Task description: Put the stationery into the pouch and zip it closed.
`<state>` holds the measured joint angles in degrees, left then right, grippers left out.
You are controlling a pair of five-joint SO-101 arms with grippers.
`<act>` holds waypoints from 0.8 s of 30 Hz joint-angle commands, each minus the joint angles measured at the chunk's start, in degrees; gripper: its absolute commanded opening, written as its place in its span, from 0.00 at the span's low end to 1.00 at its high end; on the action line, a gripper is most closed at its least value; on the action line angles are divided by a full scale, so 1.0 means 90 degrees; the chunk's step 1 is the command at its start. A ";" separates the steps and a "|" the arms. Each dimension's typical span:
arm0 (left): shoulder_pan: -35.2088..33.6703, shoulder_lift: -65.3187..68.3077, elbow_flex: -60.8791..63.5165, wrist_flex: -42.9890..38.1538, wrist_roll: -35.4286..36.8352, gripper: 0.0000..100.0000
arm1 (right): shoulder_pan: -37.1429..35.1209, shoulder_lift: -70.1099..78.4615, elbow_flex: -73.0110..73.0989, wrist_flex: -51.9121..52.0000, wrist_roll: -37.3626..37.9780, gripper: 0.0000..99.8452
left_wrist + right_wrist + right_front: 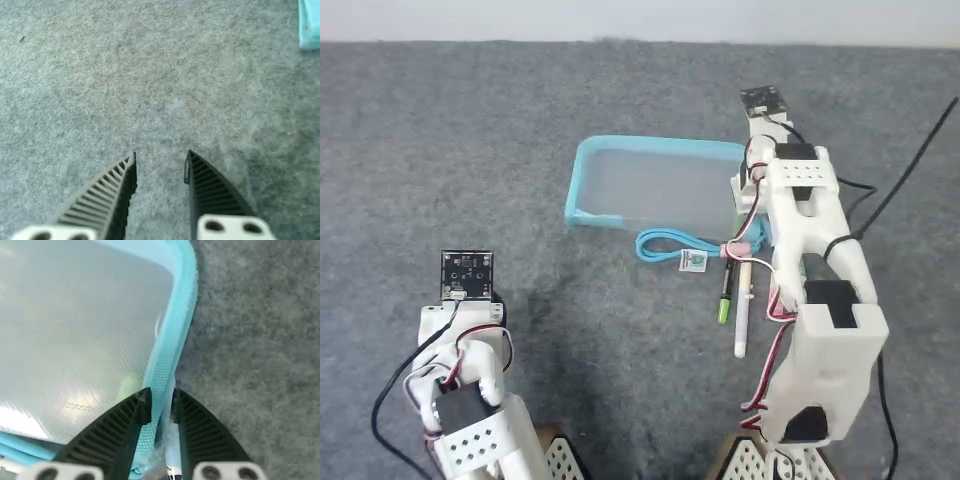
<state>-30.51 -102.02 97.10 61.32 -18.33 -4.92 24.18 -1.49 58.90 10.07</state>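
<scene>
The pouch point(655, 185) is clear plastic with a teal border and lies flat on the grey carpet mid-table. My right gripper point(160, 392) is shut on the pouch's teal edge point(172, 335) at its right end, under the white right arm point(810, 260). A green-tipped pen point(725, 295) and a white pen point(743, 315) lie side by side on the carpet just in front of that end. My left gripper point(160, 157) hangs open over bare carpet, holding nothing, at the near left by its arm point(467, 340).
A teal strap loop point(660, 246) with a small white tag point(694, 260) trails from the pouch's front edge. A black cable point(910, 170) runs across the carpet at the right. A corner of the pouch point(310, 25) lies far ahead of the left gripper.
</scene>
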 commanded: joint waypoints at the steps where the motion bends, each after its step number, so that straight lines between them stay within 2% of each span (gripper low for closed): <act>1: 0.0049 0.0010 -0.0044 0.0020 -0.0020 0.15 | -0.0317 0.0005 -0.0010 0.0484 0.0059 0.09; 7: 0.0049 0.0010 -0.0044 0.0010 -0.0020 0.15 | -0.1128 -0.0005 -0.0010 0.1372 -0.0821 0.09; 16: 0.0049 0.0010 -0.0044 0.0010 -0.0020 0.15 | -0.2359 -0.0161 -0.0254 0.1978 -0.0987 0.09; 24: 0.0049 0.0010 -0.0044 0.0010 -0.0029 0.15 | -0.3209 -0.1079 -0.0225 0.1949 -0.0996 0.09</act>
<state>-30.51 -102.02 97.10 61.32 -18.33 -30.59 21.36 -2.37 75.43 1.89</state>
